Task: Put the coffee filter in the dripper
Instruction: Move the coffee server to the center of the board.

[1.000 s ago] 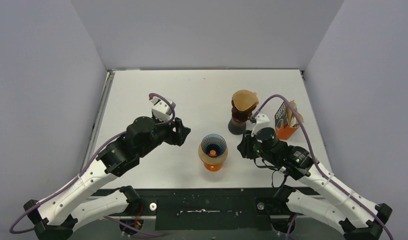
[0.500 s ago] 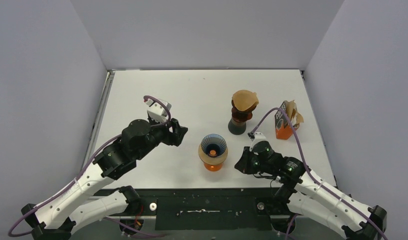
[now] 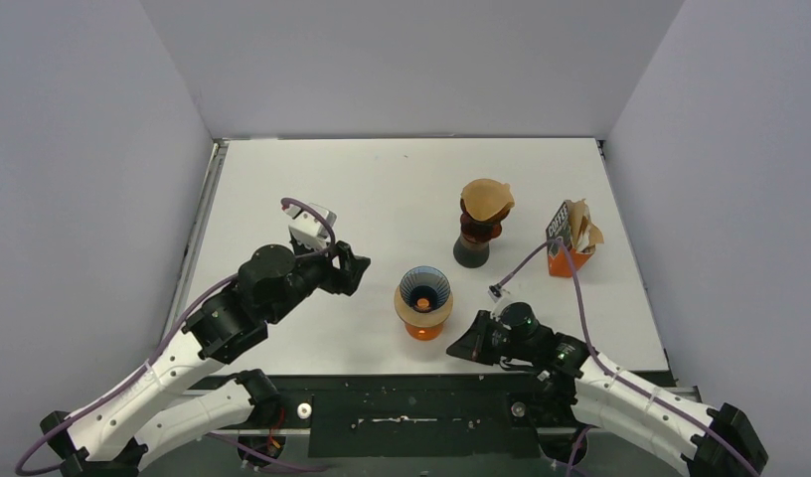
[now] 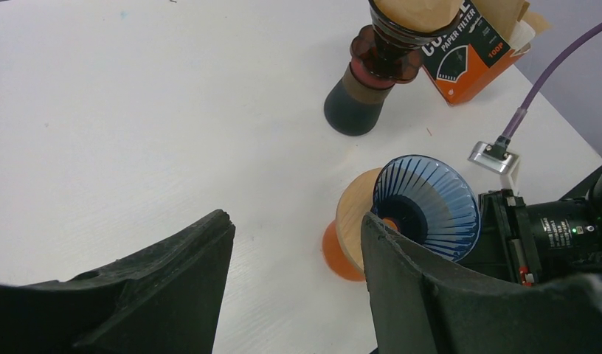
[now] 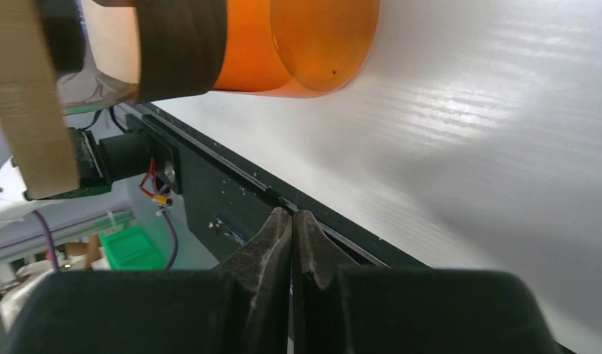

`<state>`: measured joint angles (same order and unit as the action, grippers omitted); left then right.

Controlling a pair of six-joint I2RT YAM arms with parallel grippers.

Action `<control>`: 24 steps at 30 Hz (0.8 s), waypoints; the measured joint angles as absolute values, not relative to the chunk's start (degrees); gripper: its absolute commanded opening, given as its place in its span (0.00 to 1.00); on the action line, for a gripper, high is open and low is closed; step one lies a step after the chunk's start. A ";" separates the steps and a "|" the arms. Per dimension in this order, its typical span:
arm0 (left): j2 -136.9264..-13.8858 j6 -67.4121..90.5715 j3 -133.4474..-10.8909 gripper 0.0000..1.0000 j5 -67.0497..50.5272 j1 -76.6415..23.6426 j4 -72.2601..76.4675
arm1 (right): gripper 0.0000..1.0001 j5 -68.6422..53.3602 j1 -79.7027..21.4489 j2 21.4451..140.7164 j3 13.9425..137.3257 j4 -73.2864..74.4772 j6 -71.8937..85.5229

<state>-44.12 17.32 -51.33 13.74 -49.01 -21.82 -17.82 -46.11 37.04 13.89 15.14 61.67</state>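
Note:
A blue ribbed dripper (image 3: 424, 289) stands on a wood and orange base mid-table, with nothing in it; it also shows in the left wrist view (image 4: 427, 206). A brown paper filter (image 3: 486, 196) sits in a dark red dripper on a dark stand behind it. More filters stick out of an orange box (image 3: 565, 242). My left gripper (image 3: 357, 272) is open and empty, just left of the blue dripper. My right gripper (image 3: 462, 347) is shut and empty, low by the table's front edge, right of the orange base (image 5: 313, 44).
The dark red dripper with its stand (image 4: 372, 81) and the orange filter box (image 4: 468, 51) stand at the back right. The black front rail (image 3: 411, 402) runs under the table's near edge. Grey walls close in the three other sides.
My right arm has drawn back from beside the blue dripper down to the near edge, gripper shut. My left arm has shifted slightly back and left, still open.

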 measured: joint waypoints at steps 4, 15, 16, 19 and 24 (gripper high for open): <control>-43.16 17.32 -50.92 0.62 13.72 -49.01 -21.74 | 0.00 -19.84 -46.11 38.74 8.95 5.56 67.35; -42.33 17.34 -50.63 0.62 13.19 -49.01 -21.58 | 0.00 -20.10 -48.56 51.83 4.45 -18.70 77.30; -42.19 17.34 -50.50 0.62 13.13 -49.01 -21.58 | 0.00 -19.81 -48.88 53.28 4.43 -20.78 77.76; -42.04 17.32 -50.37 0.62 13.06 -49.01 -21.63 | 0.00 -18.81 -49.69 57.71 4.43 -26.65 78.98; -41.60 17.32 -50.15 0.62 13.02 -49.01 -21.63 | 0.00 -15.55 -51.77 64.69 4.34 -35.46 81.01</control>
<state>-41.60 17.32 -50.15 13.02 -49.01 -21.63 -15.55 -51.77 64.69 4.34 -35.46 81.01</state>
